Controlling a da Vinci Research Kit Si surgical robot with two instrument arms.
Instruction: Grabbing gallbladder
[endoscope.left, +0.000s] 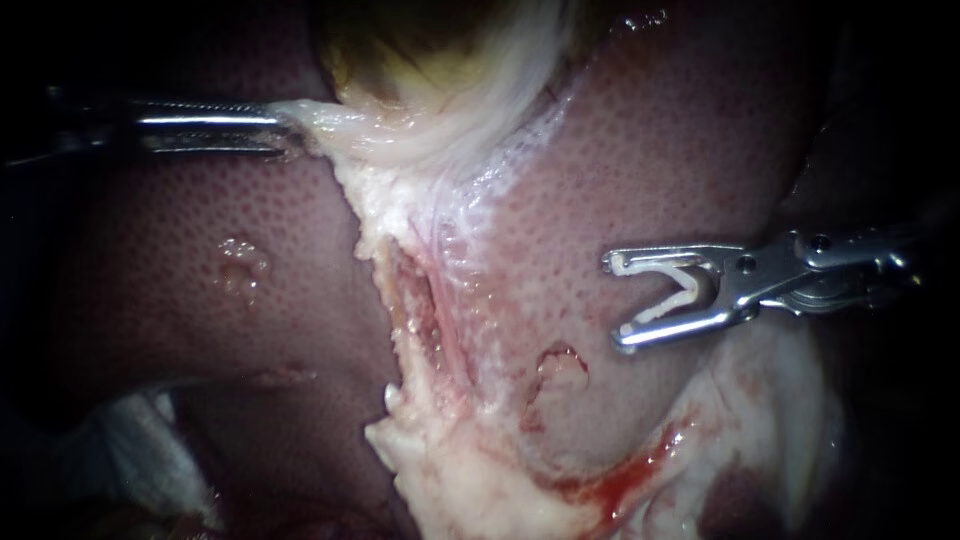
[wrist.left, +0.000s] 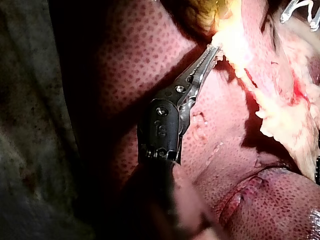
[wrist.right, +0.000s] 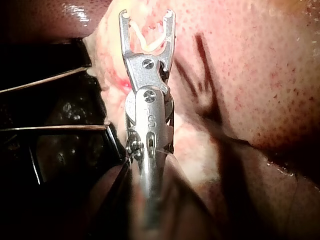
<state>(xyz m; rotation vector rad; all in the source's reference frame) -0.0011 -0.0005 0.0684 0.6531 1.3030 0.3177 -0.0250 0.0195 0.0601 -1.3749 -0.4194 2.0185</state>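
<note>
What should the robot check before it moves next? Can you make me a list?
1. Jaws of the left instrument shut on the pale edge of the gallbladder: ok.
2. That edge stretched tight toward the left instrument: ok.
3. Jaws of the right instrument holding the white clip from both sides: ok.
4. The white clip spread wide, not squashed: ok.
5. Right jaws lifted off the liver: cannot tell.
</note>
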